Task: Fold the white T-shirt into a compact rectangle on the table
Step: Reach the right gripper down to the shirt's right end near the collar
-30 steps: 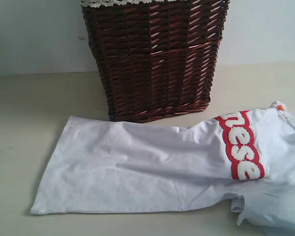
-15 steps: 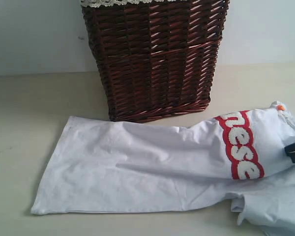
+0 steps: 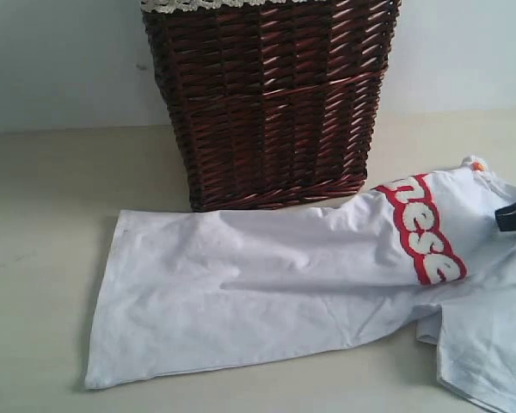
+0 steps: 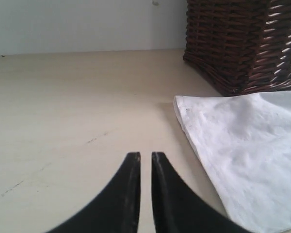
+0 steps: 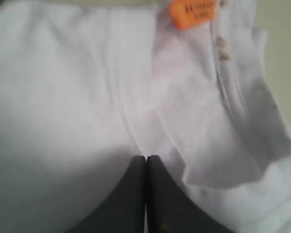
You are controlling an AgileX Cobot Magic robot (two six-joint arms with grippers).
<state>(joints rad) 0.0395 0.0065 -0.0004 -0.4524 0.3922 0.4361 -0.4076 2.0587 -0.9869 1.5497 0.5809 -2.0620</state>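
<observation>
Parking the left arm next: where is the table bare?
Bare: the table left of the white T-shirt and wicker basket, and a patch right of the basket beyond the shirt's lettering. Crowded: lower right, where bunched shirt and the right gripper sit; hardly any gap between shirt and basket.

Soft matt cloth white T-shirt (image 3: 267, 275) (fuzzy lettering (image 3: 426, 245)); smooth matt table (image 3: 34, 258); glossy woven wicker basket (image 3: 271, 103).

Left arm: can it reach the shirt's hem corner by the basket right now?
Probably yes. Only bare table lies between the left pincer and the hem corner of the white T-shirt; the basket stands beyond that corner, off the path. The pincer must open first.
</observation>
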